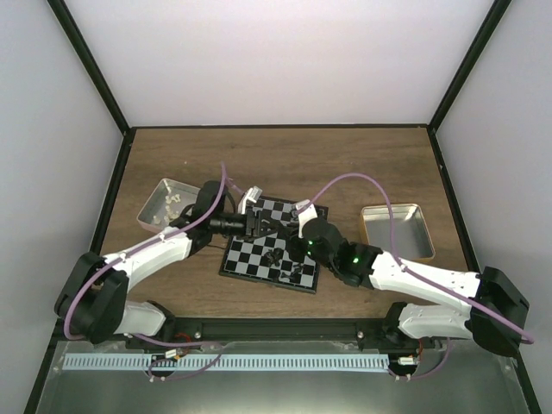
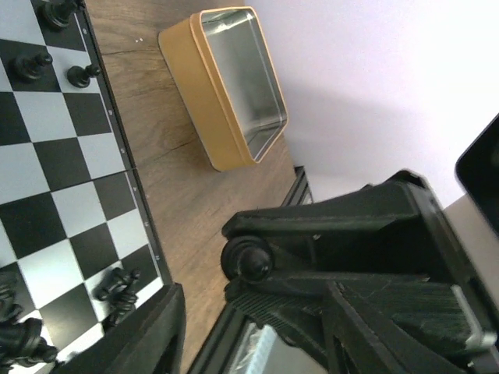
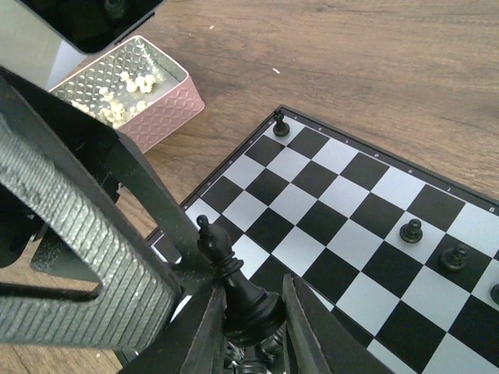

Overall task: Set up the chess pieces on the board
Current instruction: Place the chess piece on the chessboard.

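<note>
A brown wood-grain tabletop [image 1: 345, 159] sits between plain white walls [image 1: 276, 60] edged by black frame posts [image 1: 90, 65]. The board [image 1: 246, 259] lies mid-tabletop with a few black chess pieces [image 3: 411, 231] standing on it. A pink tin [image 3: 168, 113] of cream pieces [image 3: 117, 97] lies to its left, a tan-rimmed tin [image 1: 392, 208] to its right. Over the board, the right tool [image 3: 248, 331] pinches a black bishop [image 3: 234, 284] by its base. The left tool [image 1: 259, 226] stands partly open beside it.

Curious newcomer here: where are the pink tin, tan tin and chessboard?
Pink patterned metal tin [image 3: 165, 113]: right wrist view, side wall.
Tan-rimmed metal tin [image 2: 201, 93]: left wrist view, outer wall.
Chequered square chessboard [image 3: 312, 206]: right wrist view, bare square.
</note>
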`<act>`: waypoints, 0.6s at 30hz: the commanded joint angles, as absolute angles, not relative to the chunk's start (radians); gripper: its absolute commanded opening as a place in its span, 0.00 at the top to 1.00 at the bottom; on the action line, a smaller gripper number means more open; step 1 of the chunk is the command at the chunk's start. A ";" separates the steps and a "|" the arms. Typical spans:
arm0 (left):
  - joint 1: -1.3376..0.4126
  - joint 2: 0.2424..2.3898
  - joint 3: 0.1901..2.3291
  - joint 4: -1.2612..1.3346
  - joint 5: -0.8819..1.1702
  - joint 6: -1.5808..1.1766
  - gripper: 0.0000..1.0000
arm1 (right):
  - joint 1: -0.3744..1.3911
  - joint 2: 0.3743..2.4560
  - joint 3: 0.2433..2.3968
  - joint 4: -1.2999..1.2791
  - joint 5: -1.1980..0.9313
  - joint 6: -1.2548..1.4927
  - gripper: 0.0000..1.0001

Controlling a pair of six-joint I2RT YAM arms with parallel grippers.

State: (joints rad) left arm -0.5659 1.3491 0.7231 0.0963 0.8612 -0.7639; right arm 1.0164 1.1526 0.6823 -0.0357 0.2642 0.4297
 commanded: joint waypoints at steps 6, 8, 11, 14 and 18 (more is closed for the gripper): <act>-0.574 1.383 0.705 0.230 0.858 -0.848 0.63 | 1.016 1.134 0.665 0.011 0.243 0.406 0.80; -0.574 1.387 0.705 0.234 0.841 -0.853 0.72 | 1.017 1.132 0.664 0.010 0.241 0.405 0.81; -0.574 1.396 0.704 0.233 0.828 -0.857 0.79 | 1.017 1.130 0.663 0.014 0.229 0.397 0.81; -0.575 1.405 0.703 0.230 0.827 -0.858 0.86 | 1.017 1.131 0.664 0.014 0.229 0.393 0.82; -0.573 1.400 0.705 0.205 0.807 -0.840 0.95 | 1.017 1.137 0.666 0.010 0.234 0.397 0.81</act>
